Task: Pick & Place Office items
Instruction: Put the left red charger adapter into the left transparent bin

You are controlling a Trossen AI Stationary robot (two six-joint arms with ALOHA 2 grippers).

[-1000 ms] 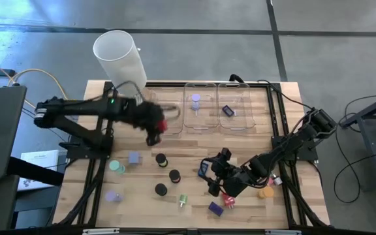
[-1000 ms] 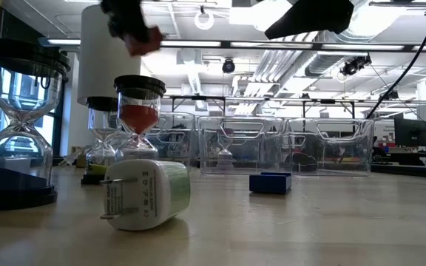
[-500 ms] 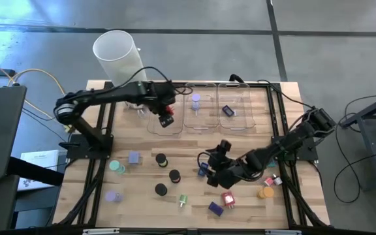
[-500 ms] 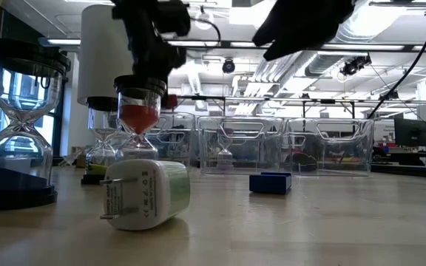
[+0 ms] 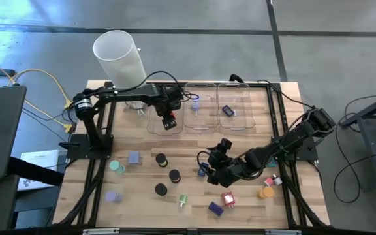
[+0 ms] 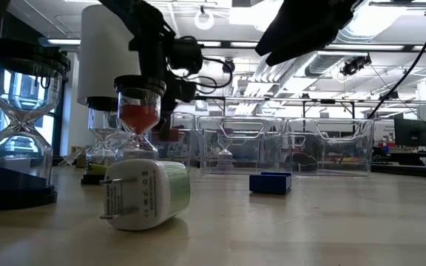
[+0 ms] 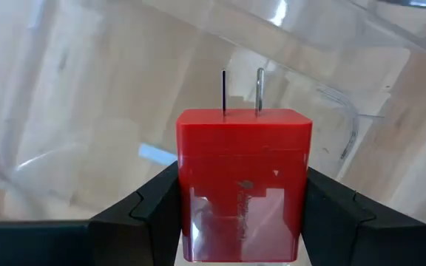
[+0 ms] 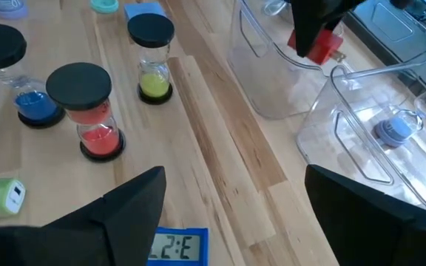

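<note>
The left arm has come down over the row of clear trays, so the red plug adapter [image 7: 244,185] now hangs over the leftmost tray [image 5: 156,111] (a release looks close). The left gripper [image 5: 168,117] is clamped partway on the adapter's sides. Its long axis runs across the fingers, prongs pointing out sideways. The right gripper [image 8: 231,203] hovers wide and empty over mid-counter.
</note>
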